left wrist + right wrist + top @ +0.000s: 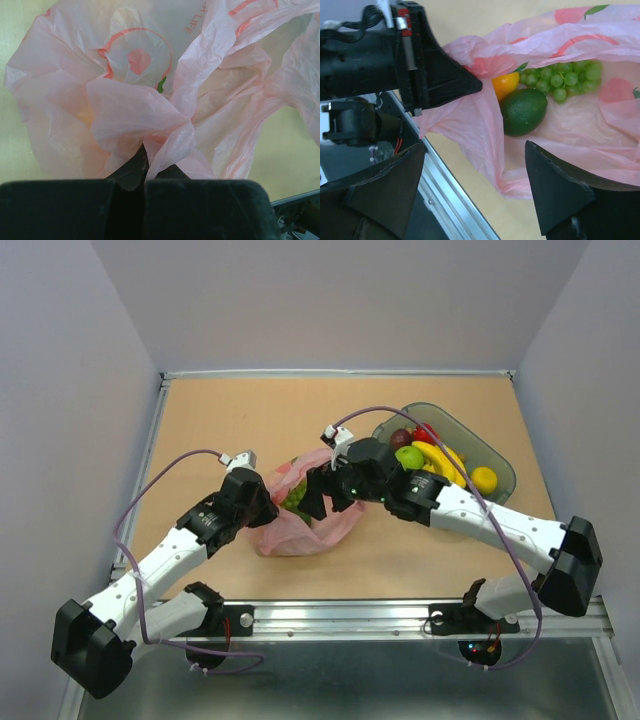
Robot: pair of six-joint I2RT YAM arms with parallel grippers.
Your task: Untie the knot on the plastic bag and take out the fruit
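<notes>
The thin, crinkly, translucent pink plastic bag (pixel 296 531) lies mid-table, just beyond your two arms' bases, with its mouth gaping. Inside it you see a bunch of small green grapes (pixel 565 77), a dark green oval fruit (pixel 522 111) and a small orange-yellow fruit (pixel 504 84). Your left gripper (pixel 145 172) is clamped tight on a fold of the bag's edge. Your right gripper (pixel 475 150) hovers at the opening, jaws wide apart, holding nothing. Off to the right sits a grey translucent plastic tray (pixel 480 445) holding yellow bananas (pixel 438 460) and a round green apple (pixel 408 457).
</notes>
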